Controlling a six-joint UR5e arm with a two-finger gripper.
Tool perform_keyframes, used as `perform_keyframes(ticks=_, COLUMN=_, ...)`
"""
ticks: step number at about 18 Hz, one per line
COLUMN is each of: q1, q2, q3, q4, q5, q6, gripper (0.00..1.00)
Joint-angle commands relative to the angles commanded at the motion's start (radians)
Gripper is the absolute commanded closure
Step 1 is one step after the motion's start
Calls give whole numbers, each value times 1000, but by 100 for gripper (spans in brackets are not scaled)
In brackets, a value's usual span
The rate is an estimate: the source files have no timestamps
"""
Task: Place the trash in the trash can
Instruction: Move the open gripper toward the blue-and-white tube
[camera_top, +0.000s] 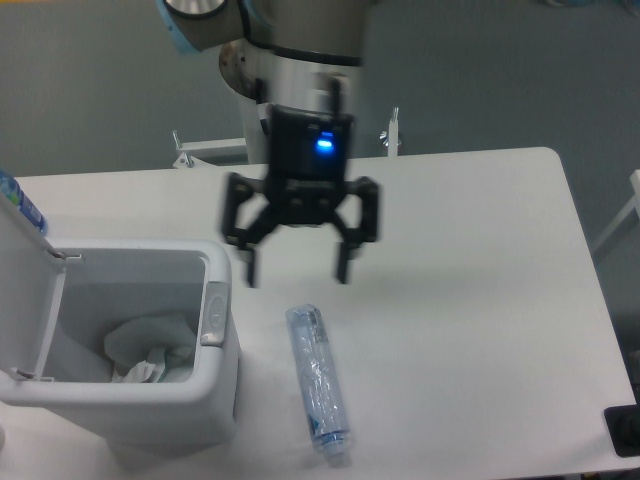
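Right at the desk's (470, 300) front edge you've got the crushed bottle (319, 383) lying flat, cap end toward the front, just beside the trash can (150, 425). The can sits at the front left corner, lid (25, 290) flipped up on its left side, grey latch (213, 312) on the right rim. Down inside it lies the crumpled wrapper (150, 350). Further back, your pincer (297, 270) hangs above the desk's middle, fingers (343, 268) spread wide, gripping nothing, just behind the bottle's far end, blue light glowing.
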Motion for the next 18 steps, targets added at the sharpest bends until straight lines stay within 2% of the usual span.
perform_keyframes(ticks=3, q1=0, q2=-38, q3=-11, q4=-3, q5=101, q6=120, gripper=0)
perform_keyframes(ticks=7, q1=-14, q2=-145, q3=-18, q4=-5, q5=192, q6=132, gripper=0)
perform_keyframes(ticks=13, q1=-61, q2=-297, q3=9, q4=5, q5=194, q6=131, gripper=0)
perform_keyframes(ticks=18, q1=-109, q2=-391, q3=43, q4=12, q5=145, q6=118, gripper=0)
